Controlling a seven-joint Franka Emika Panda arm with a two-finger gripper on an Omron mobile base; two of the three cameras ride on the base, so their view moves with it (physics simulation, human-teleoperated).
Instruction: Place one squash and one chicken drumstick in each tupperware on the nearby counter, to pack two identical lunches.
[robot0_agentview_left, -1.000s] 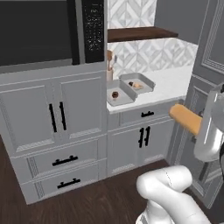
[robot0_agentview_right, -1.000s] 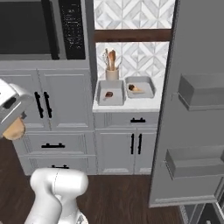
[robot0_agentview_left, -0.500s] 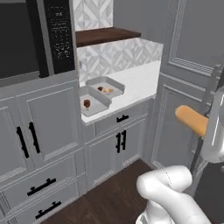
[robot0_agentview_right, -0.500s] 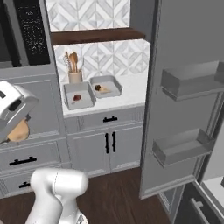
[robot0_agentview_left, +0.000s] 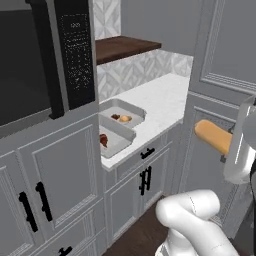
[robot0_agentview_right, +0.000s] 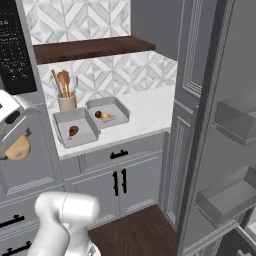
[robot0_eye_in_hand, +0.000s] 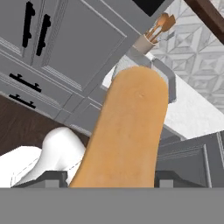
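Observation:
My gripper (robot0_eye_in_hand: 112, 179) is shut on a long tan-orange squash (robot0_eye_in_hand: 131, 127), which runs up the middle of the hand view between the dark fingertips (robot0_eye_in_hand: 56, 178). The same squash (robot0_agentview_left: 212, 136) sticks out leftward from the hand at the right, level with the counter (robot0_agentview_left: 165, 102). Two grey tupperwares stand on the white counter (robot0_agentview_right: 147, 112). The nearer tupperware (robot0_agentview_right: 85, 137) holds a brown chicken drumstick (robot0_agentview_right: 73, 131). The farther tupperware (robot0_agentview_right: 120, 107) holds a brown drumstick (robot0_agentview_right: 98, 114) beside a pale orange piece (robot0_agentview_right: 108, 116).
A beige holder of wooden utensils (robot0_agentview_right: 66, 97) stands behind the tupperwares. A dark wooden shelf (robot0_agentview_right: 90, 48) hangs above the counter. A black oven front (robot0_agentview_left: 45, 55) rises at the left. An open fridge door with shelves (robot0_agentview_right: 235, 150) stands at the right.
The whole scene has shifted as the base drove: counter and tupperwares are closer and more central. The squash stays in the gripper.

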